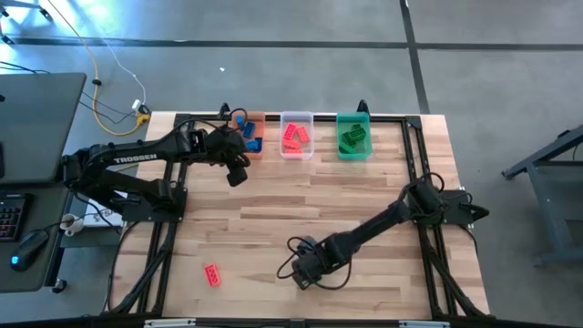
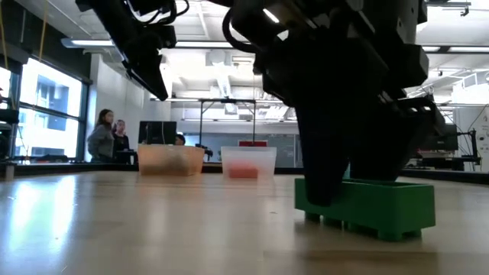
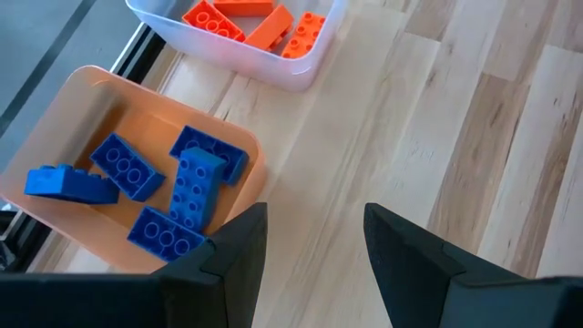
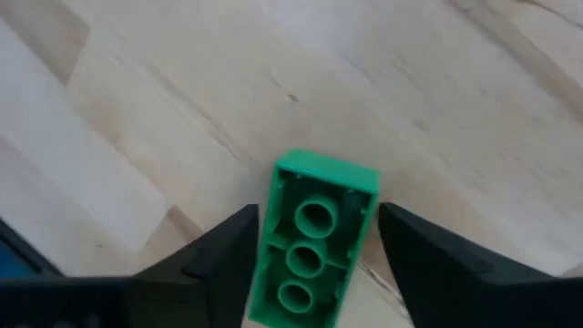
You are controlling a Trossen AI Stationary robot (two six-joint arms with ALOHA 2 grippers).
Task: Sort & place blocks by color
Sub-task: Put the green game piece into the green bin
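A green block (image 4: 314,241) lies upside down on the table near its near edge, hollow underside up, studs on the wood (image 2: 367,208). My right gripper (image 4: 317,214) (image 1: 305,269) is open and low over it, one finger on each side of the block. My left gripper (image 3: 314,237) (image 1: 239,170) is open and hovers above the table beside the orange bin (image 1: 255,146), touching nothing. That bin holds several blue blocks (image 3: 173,182). The clear bin (image 1: 296,150) holds red blocks (image 3: 246,18), and the green bin (image 1: 353,150) holds green ones. One red block (image 1: 212,275) lies alone near the table's near left corner. My right gripper comes at the green block from above, its fingers (image 4: 228,251) standing along the block's two long sides (image 4: 278,210). The block rests on the table. I cannot tell whether either finger touches it.
The three bins stand in a row at the table's far edge. The wide middle of the wooden table (image 1: 319,196) lies between the arms. A desk with a keyboard and mouse (image 1: 27,241) is left of the table. People stand in the room far behind (image 2: 103,137).
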